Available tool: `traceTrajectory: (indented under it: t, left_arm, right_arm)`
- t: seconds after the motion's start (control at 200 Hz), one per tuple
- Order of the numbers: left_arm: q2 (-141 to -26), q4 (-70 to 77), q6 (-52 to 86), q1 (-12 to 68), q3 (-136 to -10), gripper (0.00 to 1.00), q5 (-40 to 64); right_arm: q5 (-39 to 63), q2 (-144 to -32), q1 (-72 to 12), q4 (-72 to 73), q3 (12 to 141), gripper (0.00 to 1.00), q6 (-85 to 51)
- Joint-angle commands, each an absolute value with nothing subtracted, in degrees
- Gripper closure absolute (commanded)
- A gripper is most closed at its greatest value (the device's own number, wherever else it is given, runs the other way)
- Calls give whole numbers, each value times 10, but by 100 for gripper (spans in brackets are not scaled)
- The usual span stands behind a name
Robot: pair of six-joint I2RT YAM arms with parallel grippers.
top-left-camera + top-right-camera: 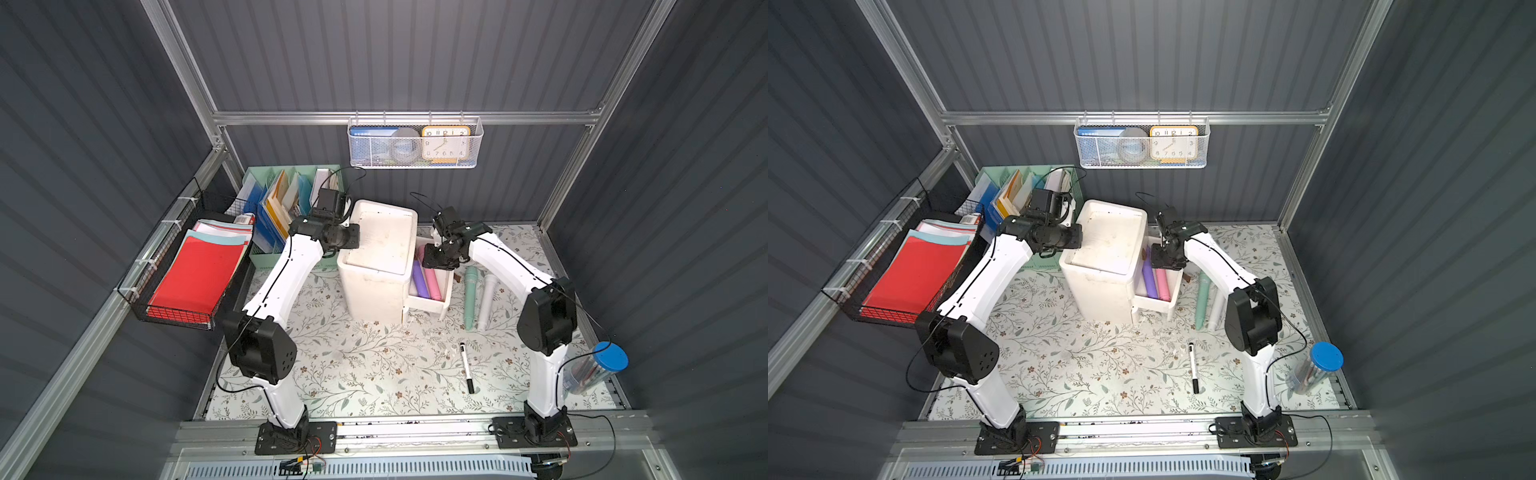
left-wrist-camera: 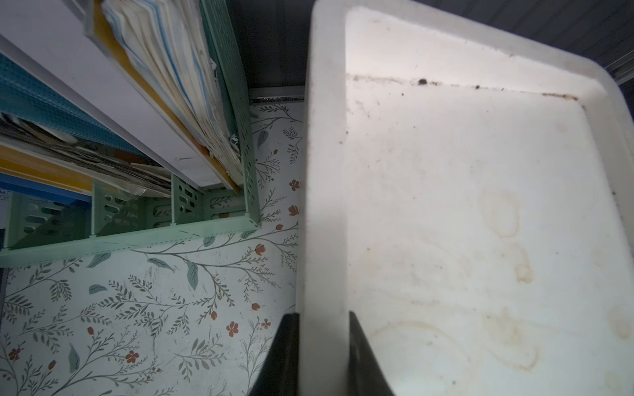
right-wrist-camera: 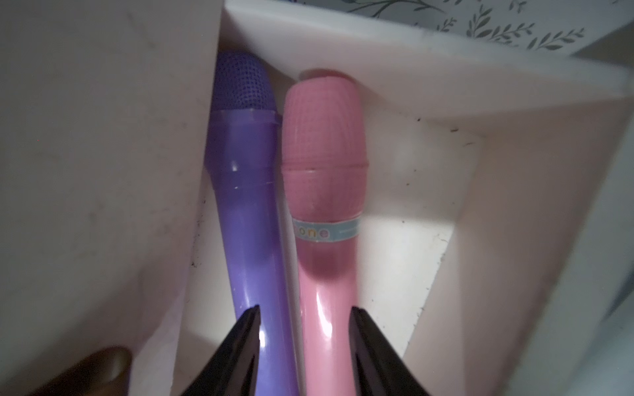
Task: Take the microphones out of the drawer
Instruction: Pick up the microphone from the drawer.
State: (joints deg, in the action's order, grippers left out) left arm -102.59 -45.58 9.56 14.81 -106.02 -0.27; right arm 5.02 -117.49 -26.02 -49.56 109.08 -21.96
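A white drawer unit (image 1: 380, 266) (image 2: 463, 205) stands mid-table with its drawer (image 1: 428, 306) (image 1: 1155, 308) (image 3: 446, 85) pulled out to the right. In the drawer a purple microphone (image 1: 419, 281) (image 3: 247, 205) and a pink microphone (image 1: 434, 286) (image 3: 322, 154) lie side by side. My right gripper (image 1: 436, 262) (image 3: 305, 308) hangs over them, open. One finger sits over the purple handle, the other at the pink handle's outer side. My left gripper (image 1: 353, 237) (image 2: 324, 313) is shut on the unit's top rim.
A green microphone (image 1: 470, 297) and a white one (image 1: 487, 301) lie on the table right of the drawer. A marker (image 1: 466, 368) lies nearer the front and a blue-lidded clear tube (image 1: 598, 368) at the right edge. A green file organizer (image 1: 286, 195) and a wire paper tray (image 1: 195, 282) stand at the left.
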Motion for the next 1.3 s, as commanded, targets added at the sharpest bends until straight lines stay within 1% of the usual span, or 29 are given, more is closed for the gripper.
traceTrajectory:
  t: [0.0, 0.48, 0.58, 0.68, 0.85, 1.22, 1.296]
  left_arm:
    - [-1025, -411, 172, 163, -1050, 100, 93]
    - [-1027, -409, 178, 163, -1057, 100, 94]
    - [-1028, -410, 177, 162, -1060, 100, 92]
    - [-1027, -412, 176, 162, -1060, 100, 91]
    - [-1027, -414, 175, 163, -1058, 100, 90]
    - [-1026, -413, 174, 163, -1056, 100, 90]
    - [-1025, -414, 174, 163, -1056, 100, 90]
  right_arm:
    - [11, -1188, -264, -520, 1106, 54, -218]
    - [8, -1229, -276, -520, 1111, 54, -235]
    - [8, -1233, -277, -521, 1111, 56, -238]
    - [7, -1232, -277, -521, 1111, 60, -240]
    - [6, -1221, -278, -515, 1112, 70, -243]
    - [1, -1176, -276, -495, 1116, 83, -258]
    - [-1, -1168, -276, -494, 1120, 84, -259]
